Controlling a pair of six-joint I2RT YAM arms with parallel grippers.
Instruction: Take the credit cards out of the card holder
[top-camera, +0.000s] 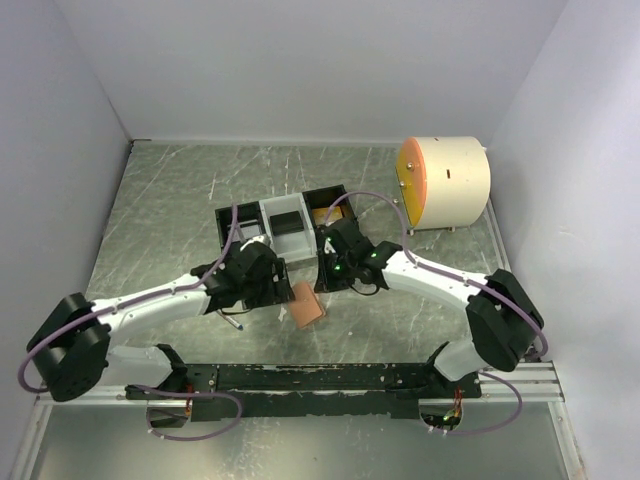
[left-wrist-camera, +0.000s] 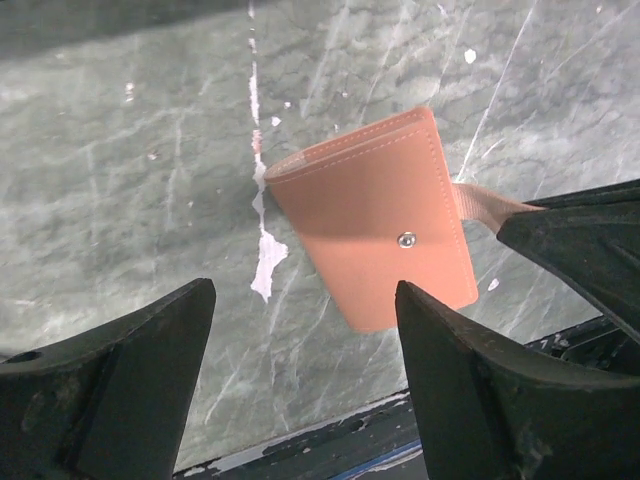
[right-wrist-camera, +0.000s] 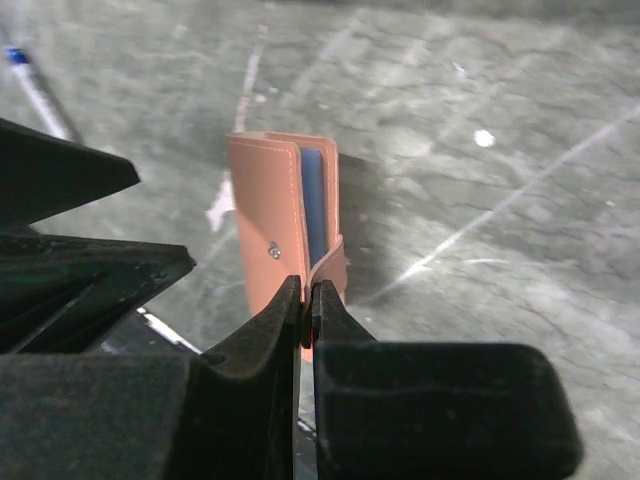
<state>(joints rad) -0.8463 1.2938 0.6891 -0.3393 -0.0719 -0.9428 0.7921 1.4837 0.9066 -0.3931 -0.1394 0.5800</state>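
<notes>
I have the right gripper (right-wrist-camera: 305, 292) pinched together on the tab (left-wrist-camera: 488, 205) of the card holder (left-wrist-camera: 375, 225). The holder hangs off that tab just ahead of the arm bases, between the two wrists, snap side facing the left wrist camera. I cannot tell whether its lower edge touches the table (top-camera: 170, 210). The left gripper (left-wrist-camera: 305, 290) has its jaws wide apart with nothing in them, and the holder sits just beyond the tips. No credit cards show, only a blue-grey pocket panel (right-wrist-camera: 312, 195) in the gap of the fold

My judgement for this step: hold the tab pinch firm and close the left fingers on the opposite cover alone, not across both, so the fold can be peeled open

Surface: grey-green marbled sheet with pale scratches and a white chipped patch (left-wrist-camera: 268, 255). Plain white walls. A three-compartment tray (top-camera: 262, 215) sits behind the grippers, and a cream drum with an orange face (top-camera: 450, 180) at rear right
</notes>
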